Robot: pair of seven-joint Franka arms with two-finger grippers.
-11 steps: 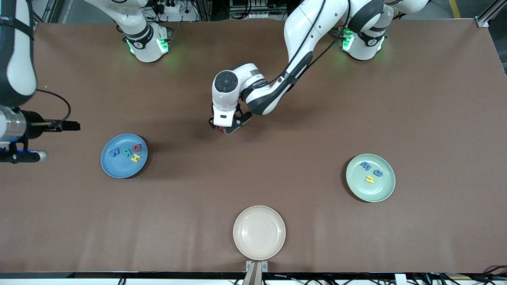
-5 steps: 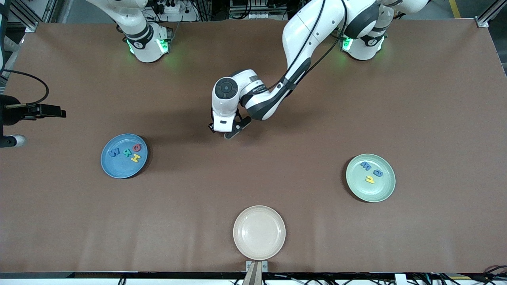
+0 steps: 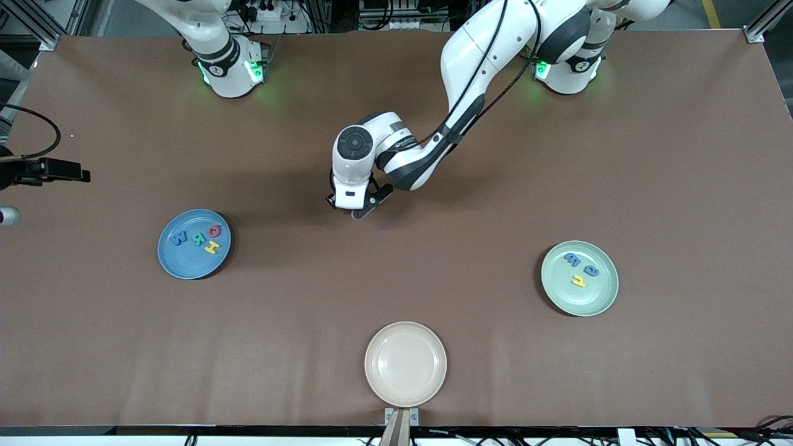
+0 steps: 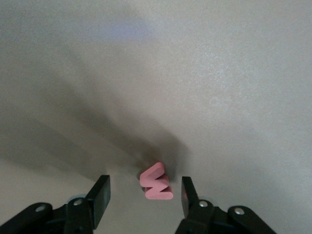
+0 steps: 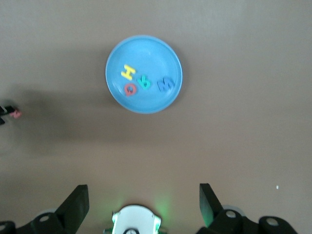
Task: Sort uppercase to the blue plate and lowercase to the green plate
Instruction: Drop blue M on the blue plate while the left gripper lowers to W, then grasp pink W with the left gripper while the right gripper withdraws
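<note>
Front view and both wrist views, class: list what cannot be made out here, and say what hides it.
- Red w: hidden in the front view under the left pincer.
- Whether the fingers touch it: unclear in the left wrist view.
- Right pincer: cut off by the front view's edge.
- Letters on the green plate: too small.

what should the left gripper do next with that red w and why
Probably finish closing. The left gripper sits low at mid-table with its fingers either side of the red w, one finger apart from it. Once gripped, lift it toward the green plate, where three lowercase letters lie. The right gripper waits open above the table.
</note>
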